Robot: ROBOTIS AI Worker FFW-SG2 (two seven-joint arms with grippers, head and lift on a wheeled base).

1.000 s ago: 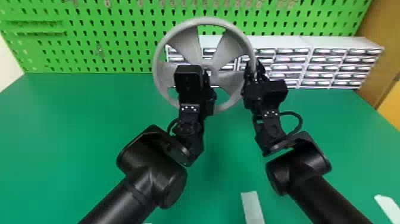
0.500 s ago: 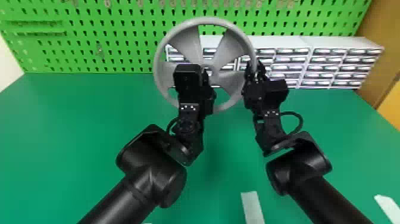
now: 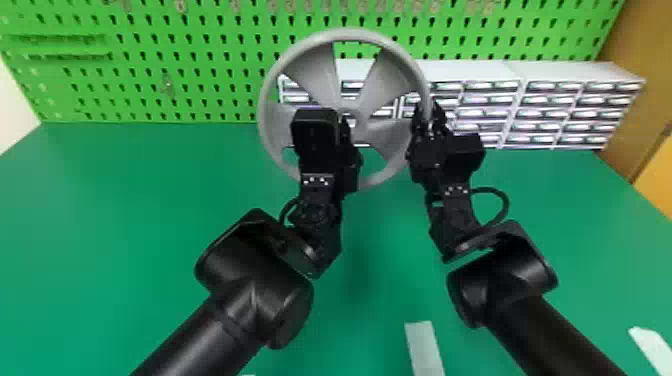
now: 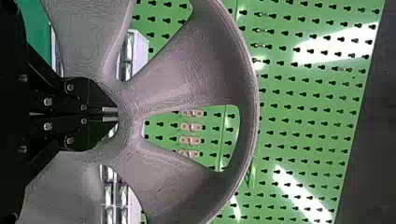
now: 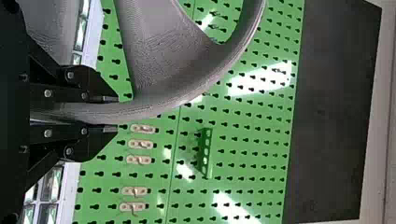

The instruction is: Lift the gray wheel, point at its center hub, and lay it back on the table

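"Right claw (image 5: 110,114) pinches the rim (image 5: 159,105); your wheel (image 3: 320,70) is upright above the table (image 3: 125,225). Left claw (image 4: 110,114), pressed together, points at the hub (image 4: 130,116). Handling?"

"Probably light, stiff, maybe slick; held one-sided, it could swivel. Take the rim, skip the blades (image 3: 387,77)."

"Hidden?"

"Head view: left claw covers some hub and lower rim. Wrist views crop the wheel. You can't tell if left claw touches."

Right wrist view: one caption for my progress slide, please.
Right gripper holding the gray wheel by its rim, before a green pegboard.
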